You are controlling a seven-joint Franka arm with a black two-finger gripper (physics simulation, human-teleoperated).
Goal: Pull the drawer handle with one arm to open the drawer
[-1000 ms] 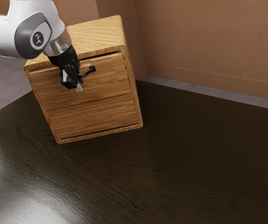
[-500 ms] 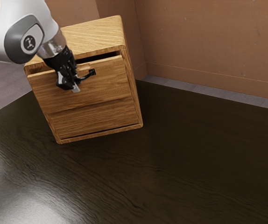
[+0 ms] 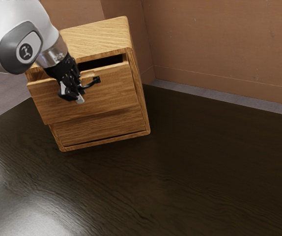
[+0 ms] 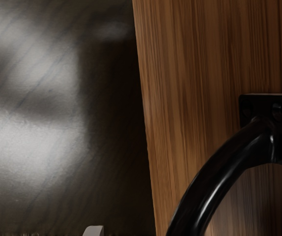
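Exterior view, drawer: the top drawer (image 3: 94,98) of the wooden cabinet (image 3: 104,34) stands part-way out, with a dark gap open behind its front. A lower drawer (image 3: 101,125) sits flush just below the end effector.
Handle: a black bow handle (image 3: 93,81) on the drawer front. One end is inside the end effector; the other end juts free just beside it.
End effector: the end effector (image 3: 72,92) has its fingers pressed together on the handle and, as far as I can judge, pinches it from two sides.
Wrist view: the handle (image 4: 214,187) curves from its bolted mount toward the hand. The drawer front (image 4: 190,64) is right behind it, and the table (image 4: 47,128) lies beyond the drawer's edge.
Step in hand: mid-pull. By my judgement the drawer is opened only partly.
Doing it well: draw straight back along the drawer's slide, square to its front. The cabinet sits skewed on the table, so the pull line should follow that skew. The grip looks off-centre on the handle, so any sideways drift could jam the drawer or drag the cabinet. A firm pinch and a slow, even pull suit best.
Arm: the arm (image 3: 18,42) enters from the exterior view's upper left, with the wrist bent down and the hand aimed at the drawer front.
Table: the table (image 3: 190,177) is dark and glossy, and the cabinet rests on it.
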